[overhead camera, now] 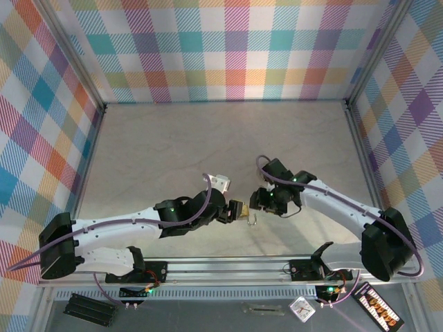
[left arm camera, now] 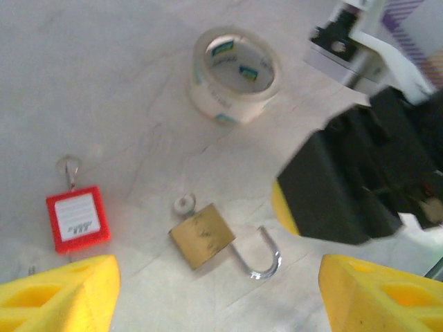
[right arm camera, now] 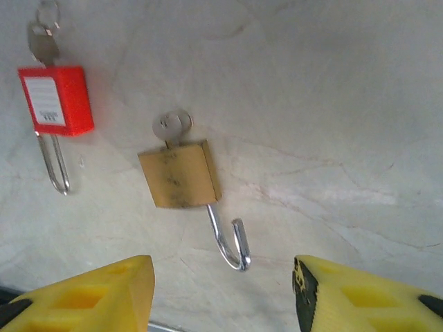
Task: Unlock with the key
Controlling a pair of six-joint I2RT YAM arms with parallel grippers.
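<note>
The brass padlock (right arm camera: 178, 174) lies flat on the bench (right arm camera: 332, 83) with its key (right arm camera: 172, 126) in the end of the body opposite the shackle (right arm camera: 228, 242). One leg of the shackle hangs clear of the body, so we judge the lock already sprung. The left fingers (left arm camera: 55, 290) are spread wide above the padlock and hold nothing. The right fingers (right arm camera: 360, 290) are also apart and empty, hovering over the padlock's shackle end. We expect the padlock to be dense for its bulk and wholly stiff. Its smooth faces would likely skate on the bench rather than tip when pushed. We would take it across the two narrow sides of the body, where flat pads get a square bite. The round shackle looks slippery and free to swivel, so it makes a poor hold. The key's head is thin and small, so we would pinch its flat faces to turn it while the body is braced. The left wrist view is blurred, so the key may not be fully home. A red padlock (left arm camera: 77, 218) lies beside the brass padlock, apart from it, and a tape roll (left arm camera: 235, 72) lies well beyond the padlock's key end.
</note>
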